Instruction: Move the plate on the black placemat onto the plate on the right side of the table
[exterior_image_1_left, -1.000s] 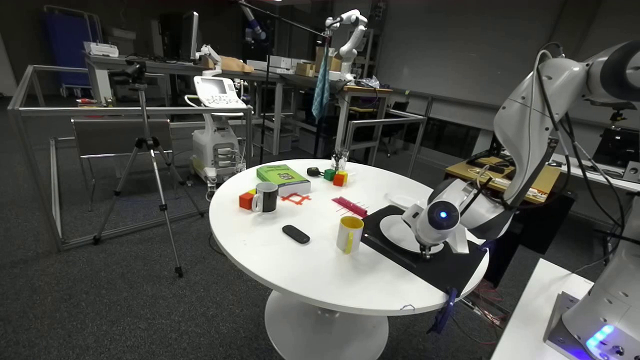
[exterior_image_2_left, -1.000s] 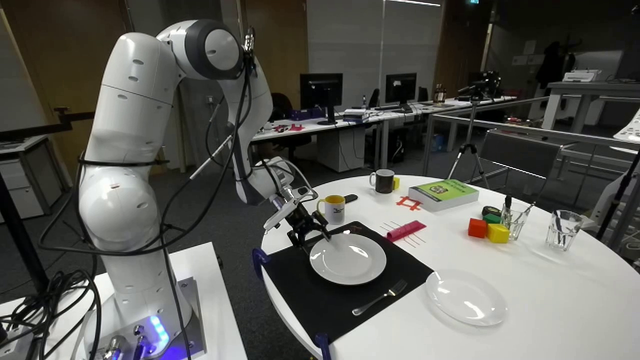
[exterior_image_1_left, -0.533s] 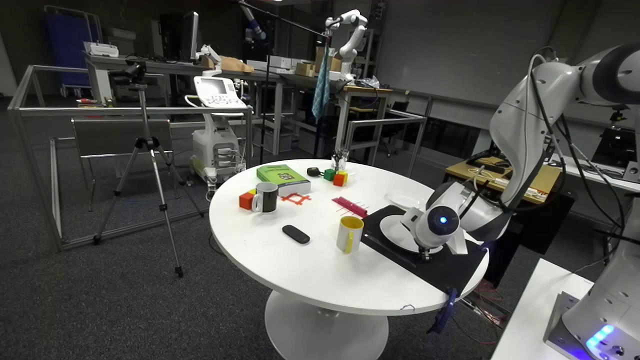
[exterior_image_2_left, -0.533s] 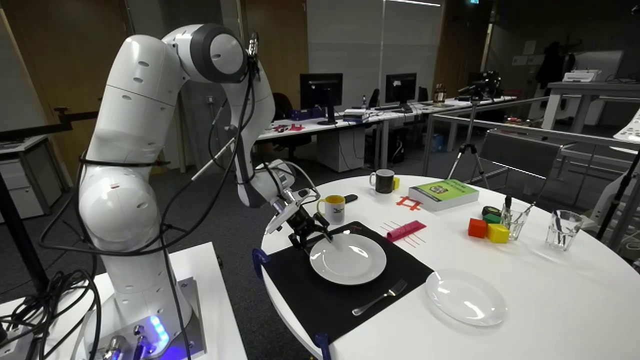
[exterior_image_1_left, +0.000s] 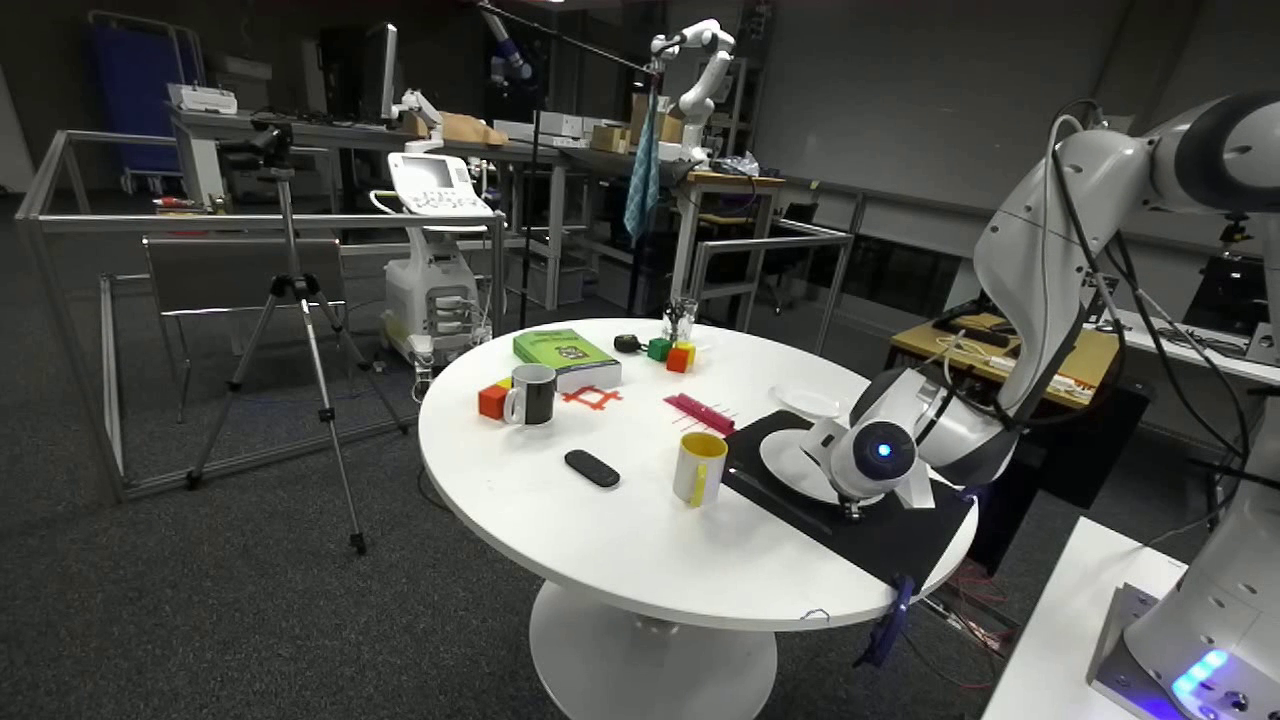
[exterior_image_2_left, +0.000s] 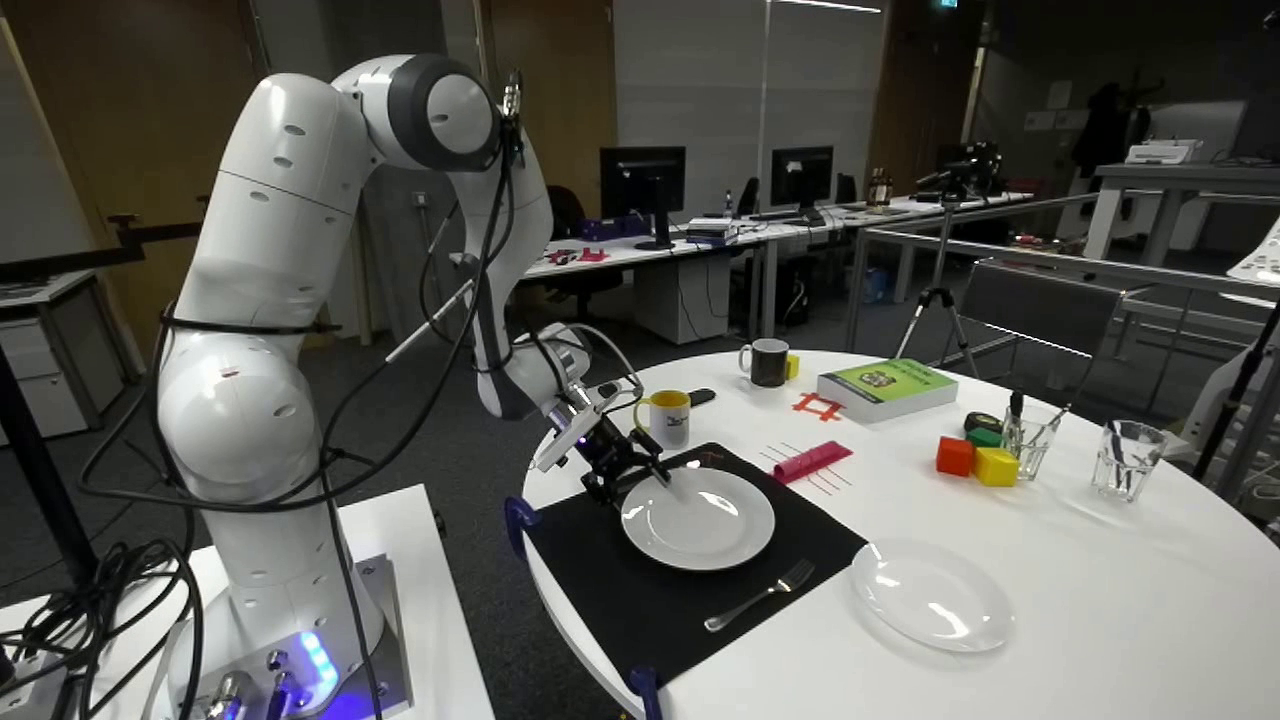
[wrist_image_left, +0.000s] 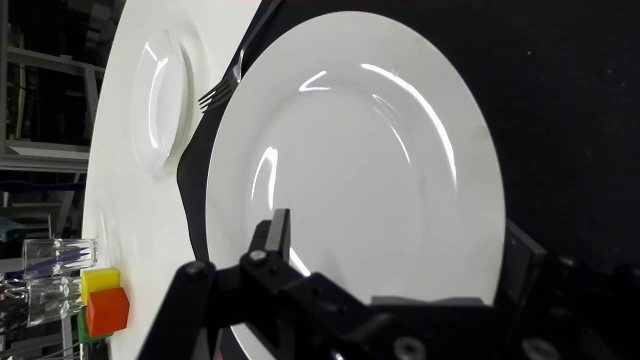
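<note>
The step in hand looks to be the grasp. The plate (exterior_image_2_left: 700, 520) lies flat on the mat (exterior_image_2_left: 610, 590), closest to the mat's edge that faces the middle of the surface (exterior_image_2_left: 1130, 610), not yet lifted. The pincer (wrist_image_left: 400, 237) has its jaws apart: in the wrist view one is above the plate, the other outside its rim. Nothing looks gripped; whether either jaw touches the plate cannot be told.

Next, I judge, the outer jaw has to get under the rim and the two close there without pushing the plate along. After a lift, the plate would need to stay level past the fork (exterior_image_2_left: 748, 604), which lies between it and the mat's edge, to the other plate (exterior_image_2_left: 933, 595). That one sits straight on the surface, just beside the mat's inner corner.

The arm (exterior_image_2_left: 235, 425) stands beyond the surface's edge, bent over at its top, its lower part hanging toward the mat. In an exterior view the pincer slants down and inward across the mat's edge beside the mug (exterior_image_2_left: 672, 422).
</note>
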